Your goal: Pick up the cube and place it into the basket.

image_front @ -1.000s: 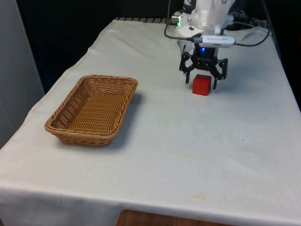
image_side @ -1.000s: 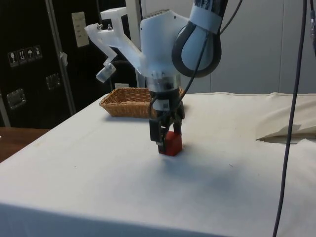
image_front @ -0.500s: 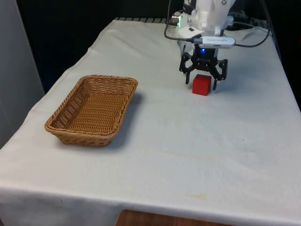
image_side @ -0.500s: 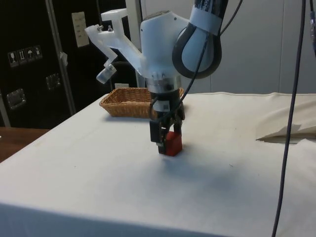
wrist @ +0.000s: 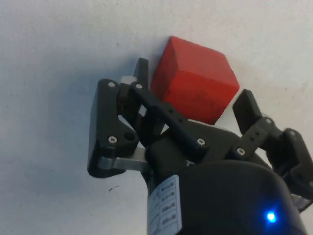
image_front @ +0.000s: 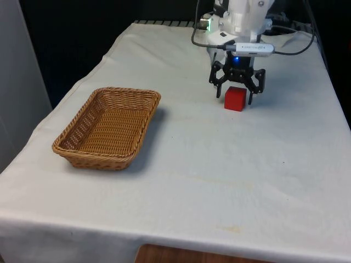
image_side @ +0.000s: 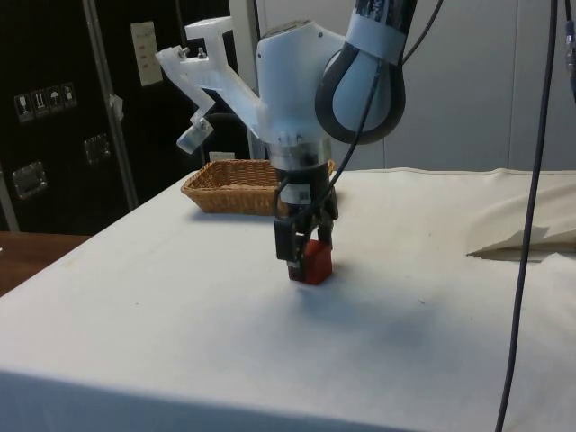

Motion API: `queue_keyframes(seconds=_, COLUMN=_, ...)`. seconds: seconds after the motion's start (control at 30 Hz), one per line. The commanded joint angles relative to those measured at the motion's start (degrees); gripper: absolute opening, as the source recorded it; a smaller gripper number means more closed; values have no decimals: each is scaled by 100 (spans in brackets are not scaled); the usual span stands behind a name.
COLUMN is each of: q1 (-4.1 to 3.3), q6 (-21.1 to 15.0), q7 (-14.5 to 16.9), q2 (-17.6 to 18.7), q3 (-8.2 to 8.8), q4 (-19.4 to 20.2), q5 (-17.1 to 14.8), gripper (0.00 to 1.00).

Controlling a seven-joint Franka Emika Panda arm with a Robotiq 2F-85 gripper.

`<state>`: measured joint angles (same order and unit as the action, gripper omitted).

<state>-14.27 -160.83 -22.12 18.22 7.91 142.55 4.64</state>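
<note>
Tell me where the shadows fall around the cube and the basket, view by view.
Front view: the basket throws a soft shadow towards the view's right; only a faint one sits under the cube. Side view: a dim grey patch spreads on the cloth beside the cube. Wrist view: the gripper darkens the cloth around it.

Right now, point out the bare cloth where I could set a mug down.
Free: the wide stretch between the basket and the red cube, and the near half of the table. Crowded: the far end, where the gripper straddles the cube, one finger either side.
</note>
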Motion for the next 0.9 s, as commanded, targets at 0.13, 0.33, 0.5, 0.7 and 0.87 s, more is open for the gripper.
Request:
queue_keyframes(seconds=0.13, q1=-6, q6=-57, q7=-11, q2=0, q3=6, q4=23, q5=6, gripper=57)
queue_keyframes(seconds=0.33, q1=-6, q6=-57, q7=-11, q2=0, q3=6, q4=29, q5=11, gripper=1)
queue_keyframes(seconds=0.5, q1=-6, q6=-57, q7=-11, q2=0, q3=6, q4=29, q5=11, gripper=1)
queue_keyframes(seconds=0.7, q1=0, q6=0, q7=0, q2=-17, q3=0, q4=6, q5=0, gripper=1)
queue_keyframes(seconds=0.87, q1=-40, q6=166, q7=-40, q2=-246, q3=17, q4=29, q5=46, gripper=1)
